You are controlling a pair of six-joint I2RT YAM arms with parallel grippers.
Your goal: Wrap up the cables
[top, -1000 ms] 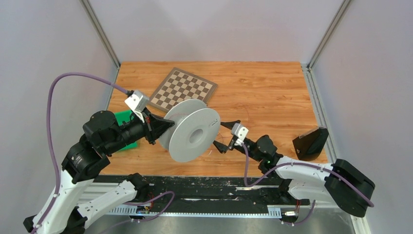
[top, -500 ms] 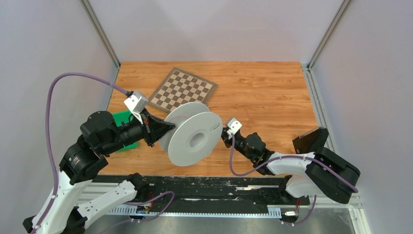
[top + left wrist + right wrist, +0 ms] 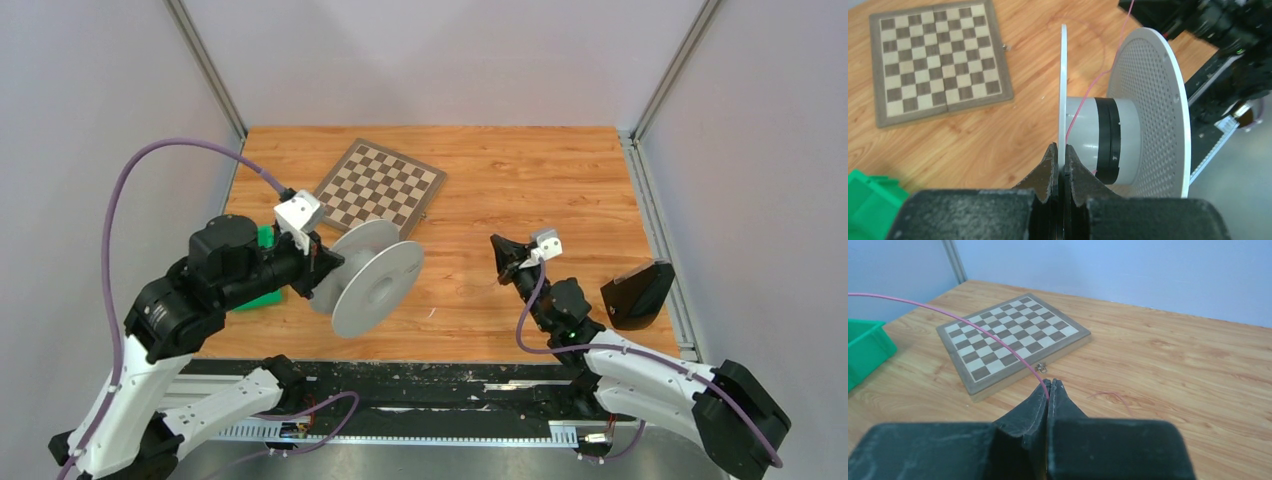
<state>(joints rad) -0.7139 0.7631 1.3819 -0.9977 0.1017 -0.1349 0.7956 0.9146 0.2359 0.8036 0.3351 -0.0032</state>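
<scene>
Left gripper: we see the left gripper (image 3: 1061, 151) closed on the rim of the nearer flange, its two black fingers pinching the thin disc edge at the bottom centre of the left wrist view.

Spool: the white plastic spool (image 3: 372, 284), with two round flanges and a pale core banded in black, sits left of centre in the overhead view, lifted above the table and tilted. Its outer flange is perforated.

Right gripper: the right gripper (image 3: 1052, 384) is clamped tight on the thin pink cable (image 3: 979, 330), fingertips pressed together with the strand between them. In the overhead view it sits right of centre, well apart from the spool.

Cable path: from the right fingertips we follow the strand arcing away to the upper left edge of the right wrist view. In the left wrist view it drops between the flanges to the core.

Table: on the wooden tabletop (image 3: 540, 180) lie a folding chessboard (image 3: 378, 185) at upper centre, a green plastic bin (image 3: 264, 238) behind the left arm, and a black wedge-shaped object (image 3: 638, 292) at the right edge.
</scene>
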